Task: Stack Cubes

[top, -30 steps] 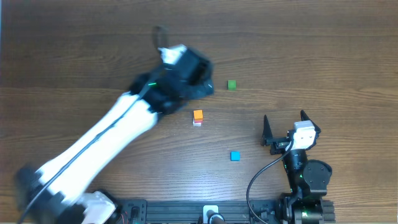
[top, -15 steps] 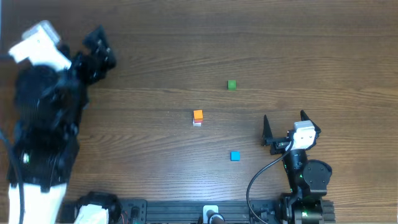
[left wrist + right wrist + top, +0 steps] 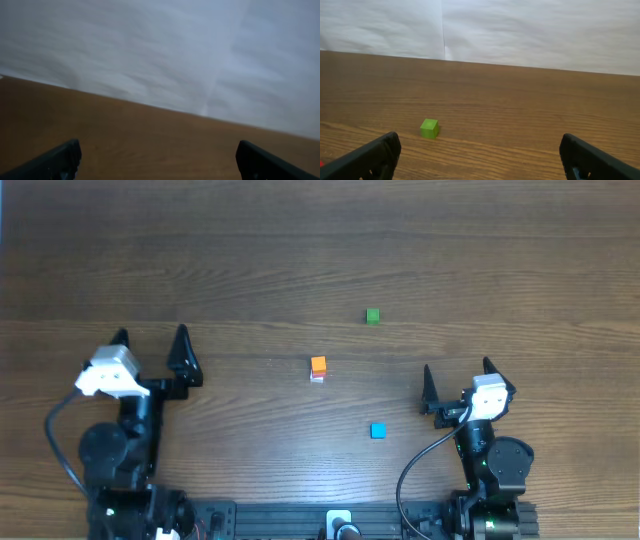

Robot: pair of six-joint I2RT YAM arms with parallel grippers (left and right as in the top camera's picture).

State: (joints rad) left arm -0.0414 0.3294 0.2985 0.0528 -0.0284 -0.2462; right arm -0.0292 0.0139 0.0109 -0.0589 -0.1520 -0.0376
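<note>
The orange cube (image 3: 318, 364) sits on what may be a red cube (image 3: 317, 378); the green cube (image 3: 373, 316) lies beyond it, the blue cube (image 3: 377, 431) nearer the arms. Left gripper (image 3: 150, 340) and right gripper (image 3: 457, 370) flank it, well apart, jaws spread. Adding another cube off-centre could topple this stack.

Black arms (image 3: 490, 462) bear white wrist blocks (image 3: 489, 392), looping cables (image 3: 407, 472) (pointed dark claw fingers (image 3: 428, 388)).
</note>
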